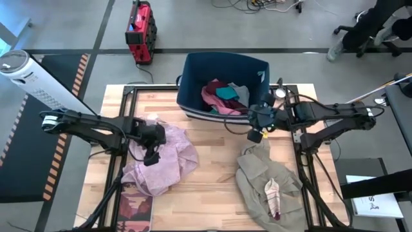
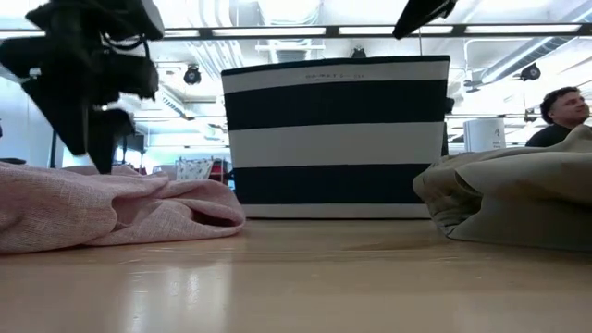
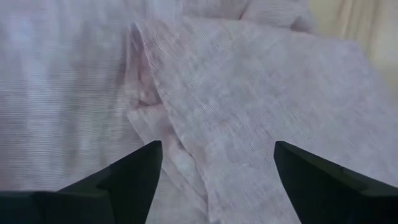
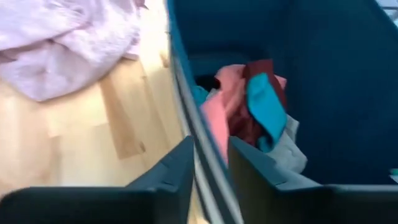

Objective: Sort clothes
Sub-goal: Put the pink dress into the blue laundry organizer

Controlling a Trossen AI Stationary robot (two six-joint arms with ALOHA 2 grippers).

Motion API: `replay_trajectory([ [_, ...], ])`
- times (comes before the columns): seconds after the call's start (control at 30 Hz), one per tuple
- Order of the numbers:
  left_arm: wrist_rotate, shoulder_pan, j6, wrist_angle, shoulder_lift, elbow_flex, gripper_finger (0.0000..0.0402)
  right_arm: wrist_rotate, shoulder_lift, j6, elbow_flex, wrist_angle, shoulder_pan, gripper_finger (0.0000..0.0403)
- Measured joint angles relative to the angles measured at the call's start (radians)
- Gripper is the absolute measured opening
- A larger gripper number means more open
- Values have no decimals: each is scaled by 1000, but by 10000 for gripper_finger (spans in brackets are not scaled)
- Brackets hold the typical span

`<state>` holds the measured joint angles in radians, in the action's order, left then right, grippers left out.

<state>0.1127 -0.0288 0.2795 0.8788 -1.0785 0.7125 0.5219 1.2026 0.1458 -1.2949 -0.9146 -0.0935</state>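
High view: left gripper (image 1: 153,138), fingers spread apart, hovers over the lilac-pink garment (image 1: 164,161) at eight o'clock; right gripper (image 1: 261,122), fingers nearly together in the air by the navy bin's front right corner, three o'clock.

A robotics laboratory or workshop: a wooden desk (image 1: 212,161) in a black metal frame stands on a grey floor with hazard-striped mats (image 1: 77,74), loose cables (image 1: 257,5), a red equipment case (image 1: 140,31), office chairs (image 1: 370,26) and exposed ceiling ducts (image 2: 305,9).
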Motion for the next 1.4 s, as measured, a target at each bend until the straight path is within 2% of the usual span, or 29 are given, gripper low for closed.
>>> replay_trajectory([
  [0.07,-14,-8,31,-61,-1,-42,309,-2,2,17,0,0,-26,104],
  [0.17,-93,-10,48,-155,-1,-91,317,-2,15,28,0,0,-58,144],
  [0.27,-186,-10,46,-180,-1,-122,317,-3,32,39,0,6,-81,175],
  [0.33,-206,-9,47,-196,-4,-146,313,-5,43,47,1,6,-95,189],
  [0.5,-191,-9,68,-252,-56,-199,301,-5,58,56,1,8,-114,203],
  [0.7,-201,-9,103,-323,-196,-214,277,-5,60,66,1,15,-117,198],
  [0.87,-290,-10,129,-375,-277,-195,211,-5,60,66,1,15,-118,187],
  [0.97,-339,-10,113,-367,-281,-169,137,-4,60,66,1,15,-118,179],
  [1.07,-356,-8,70,-354,-275,-128,42,-4,60,66,1,16,-118,172],
  [1.1,-356,-8,59,-351,-274,-111,24,-4,60,63,1,16,-118,170],
  [1.27,-363,-8,44,-296,-248,1,12,-3,57,62,1,14,-119,159],
  [1.4,-424,-9,3,-210,-190,114,8,-3,39,63,1,11,-135,148],
])
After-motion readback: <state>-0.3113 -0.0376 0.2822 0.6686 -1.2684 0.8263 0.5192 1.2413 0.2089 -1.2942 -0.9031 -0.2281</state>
